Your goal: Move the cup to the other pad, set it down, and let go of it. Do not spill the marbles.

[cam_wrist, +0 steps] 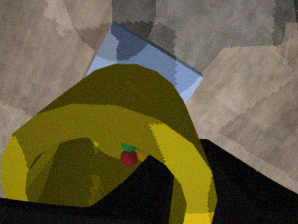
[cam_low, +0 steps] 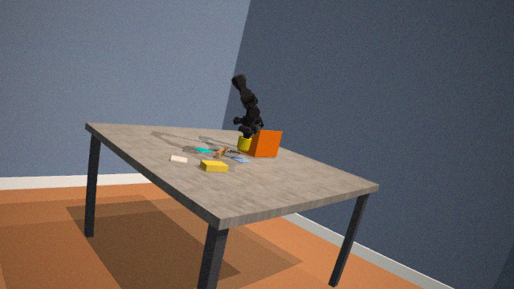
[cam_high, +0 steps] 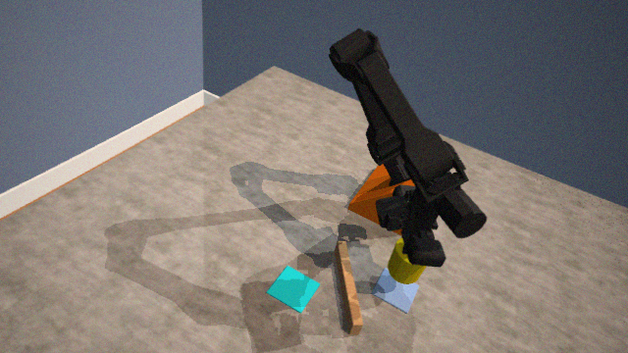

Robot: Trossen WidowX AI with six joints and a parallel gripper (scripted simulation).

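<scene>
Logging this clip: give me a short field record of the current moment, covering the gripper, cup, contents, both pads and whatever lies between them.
gripper: shut on the yellow cup's wall
yellow cup: upright, over the light blue pad; contact with the pad cannot be told
contents: a red marble visible inside
light blue pad: partly covered by the cup
cyan pad: bare
wooden bar: lying between the two pads
orange box: behind the cup

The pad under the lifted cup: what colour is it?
Light blue pad, seen best in the top view, below the yellow cup.

High top, distant exterior, close downward wrist.
</scene>
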